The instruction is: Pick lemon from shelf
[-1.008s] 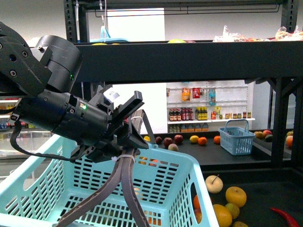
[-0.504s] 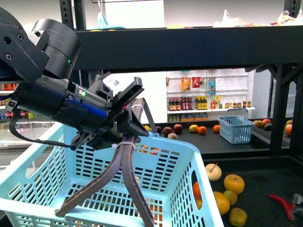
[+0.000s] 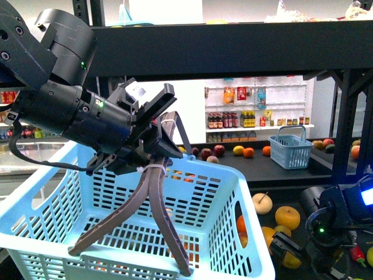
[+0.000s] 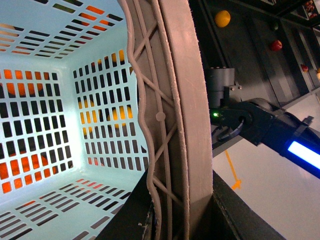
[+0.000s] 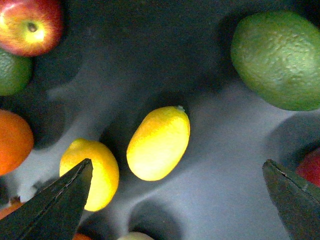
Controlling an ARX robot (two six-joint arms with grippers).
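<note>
The lemon [image 5: 159, 144], a bright-yellow oval with a small nub, lies on the dark lower deck [image 5: 165, 55] of the black shelf [image 3: 233, 55]. My right gripper [image 5: 177, 162] hovers over it, open, with its two dark fingertips [image 5: 70, 200] wide apart and the lemon lying between them, nearer one. In the front view the right gripper [image 3: 288, 248] reaches in low on the right over the fruit. My left gripper [image 3: 152, 166] is shut on the grey-brown handle [image 3: 154, 204] of a light-blue basket [image 3: 192, 192], held up in front of the shelf. The same handle [image 4: 175, 125] fills the left wrist view.
Around the lemon lie another yellow fruit [image 5: 97, 172], a green fruit [image 5: 277, 60], a red apple [image 5: 30, 25] and an orange [image 5: 12, 140]. A pale fruit [image 3: 262, 203] and a yellow-orange one [image 3: 287, 217] sit beside the basket. A small blue basket [image 3: 290, 149] stands on the far deck.
My right arm has come into view at the lower right, over the fruit on the lower deck. The basket and left gripper have shifted a little in the picture, still gripped.
</note>
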